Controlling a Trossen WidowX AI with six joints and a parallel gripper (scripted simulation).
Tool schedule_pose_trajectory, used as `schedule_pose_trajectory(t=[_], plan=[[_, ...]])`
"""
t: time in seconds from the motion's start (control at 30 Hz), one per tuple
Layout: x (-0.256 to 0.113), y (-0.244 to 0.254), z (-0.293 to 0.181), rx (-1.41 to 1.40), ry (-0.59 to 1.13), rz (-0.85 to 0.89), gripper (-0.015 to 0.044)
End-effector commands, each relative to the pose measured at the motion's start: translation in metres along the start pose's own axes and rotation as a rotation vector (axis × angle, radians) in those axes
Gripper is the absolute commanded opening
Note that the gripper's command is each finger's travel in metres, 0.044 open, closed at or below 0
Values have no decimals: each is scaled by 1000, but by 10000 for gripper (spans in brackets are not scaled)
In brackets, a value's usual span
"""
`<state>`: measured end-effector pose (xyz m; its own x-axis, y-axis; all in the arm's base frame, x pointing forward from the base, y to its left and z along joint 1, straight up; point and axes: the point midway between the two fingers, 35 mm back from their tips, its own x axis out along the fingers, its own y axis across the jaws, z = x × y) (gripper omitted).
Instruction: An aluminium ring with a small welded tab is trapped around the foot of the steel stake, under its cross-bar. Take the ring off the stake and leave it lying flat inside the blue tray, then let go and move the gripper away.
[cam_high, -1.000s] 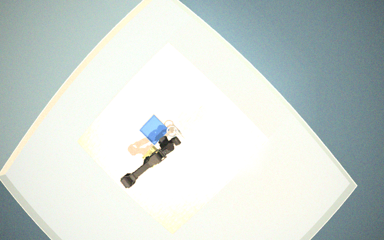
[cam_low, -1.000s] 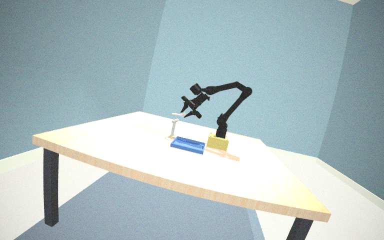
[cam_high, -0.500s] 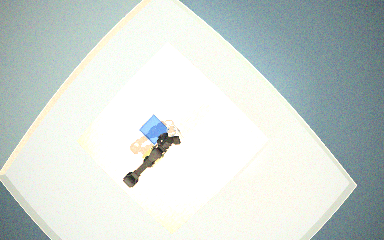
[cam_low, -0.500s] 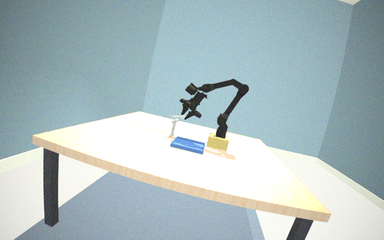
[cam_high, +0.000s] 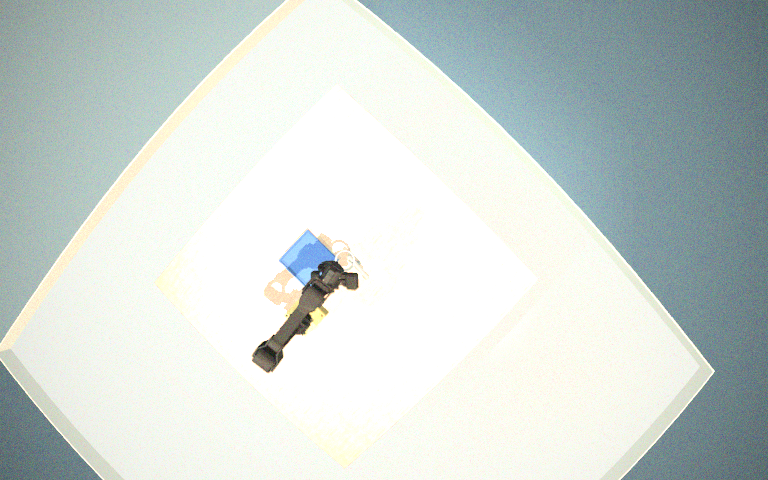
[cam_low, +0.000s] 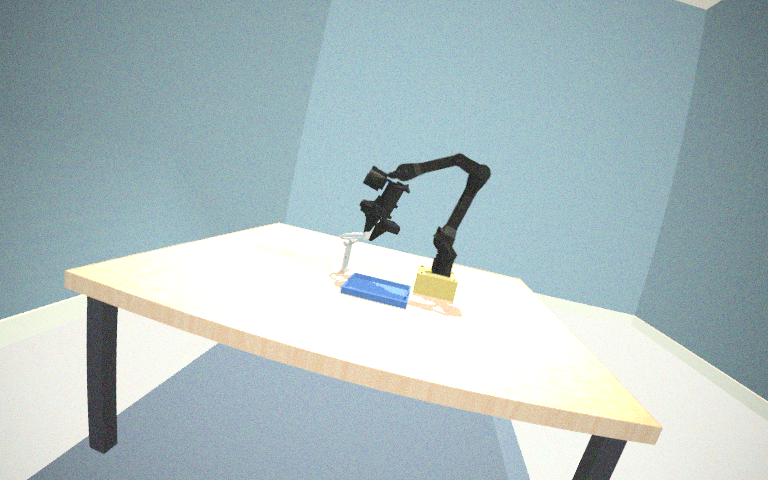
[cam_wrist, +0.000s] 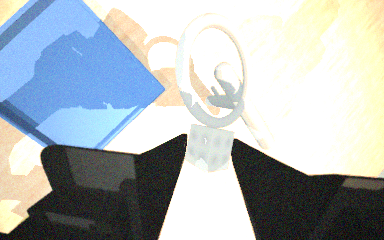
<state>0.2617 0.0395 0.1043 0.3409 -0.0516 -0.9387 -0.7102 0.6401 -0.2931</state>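
Aluminium tab (cam_wrist: 210, 146) clamped in the fingers (cam_low: 369, 235), its ring (cam_high: 344, 260) (cam_low: 352, 234) (cam_wrist: 186, 95) appears above the stake (cam_low: 346, 257) (cam_wrist: 256, 129).

The tray (cam_high: 300, 261) (cam_low: 374, 290) (cam_wrist: 95, 75) is blue, the arm (cam_high: 291, 323) (cam_low: 465, 198) black, its base (cam_high: 321, 314) (cam_low: 434, 284) yellow, the ring (cam_high: 337, 261) (cam_low: 350, 235) (cam_wrist: 183, 70) pale grey.

Robot test room or lab, by look of it: my black arm (cam_high: 291, 322) (cam_low: 470, 198) on yellow block (cam_high: 320, 314) (cam_low: 435, 284), lone wooden table (cam_high: 362, 362) (cam_low: 362, 370), plain blue walls (cam_high: 679, 141) (cam_low: 481, 90)
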Motion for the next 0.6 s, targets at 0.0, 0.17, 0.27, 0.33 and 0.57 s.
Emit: schedule_pose_trajectory(t=[0.0,0.17,0.27,0.33,0.57], plan=[[1,4,0,46,47,4,0],[1,8,1,118,105,-2,0],[0,10,2,159,140,-11,0],[0,12,3,186,162,-19,0],[-3,17,5,276,235,-59,0]])
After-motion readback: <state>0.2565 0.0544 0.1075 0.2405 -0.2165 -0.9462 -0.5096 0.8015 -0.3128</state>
